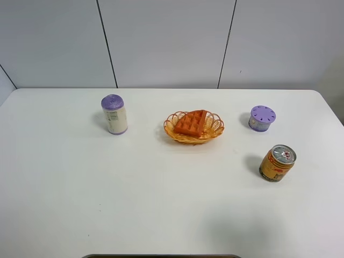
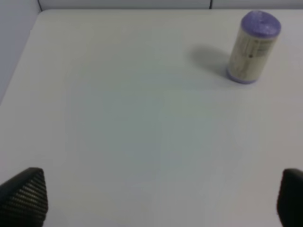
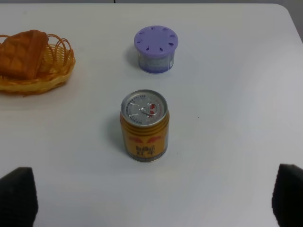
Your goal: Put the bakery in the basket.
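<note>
The orange-brown waffle wedge [image 1: 191, 123] lies inside the orange-yellow wicker basket [image 1: 214, 130] at the middle of the white table. Both also show in the right wrist view, the waffle [image 3: 21, 53] resting in the basket [image 3: 52, 80]. Neither arm shows in the exterior high view. My left gripper [image 2: 156, 198] is open and empty, its fingertips [image 2: 23, 196] wide apart over bare table. My right gripper [image 3: 154, 198] is open and empty, its fingertips [image 3: 18, 196] wide apart, nearer to me than the gold can.
A cream canister with a purple lid [image 1: 114, 114] stands left of the basket, also in the left wrist view [image 2: 252, 46]. A small purple-lidded pot [image 1: 262, 117] and a gold drink can [image 1: 277, 163] stand to the right, seen in the right wrist view too, pot [image 3: 155, 48] and can [image 3: 144, 125].
</note>
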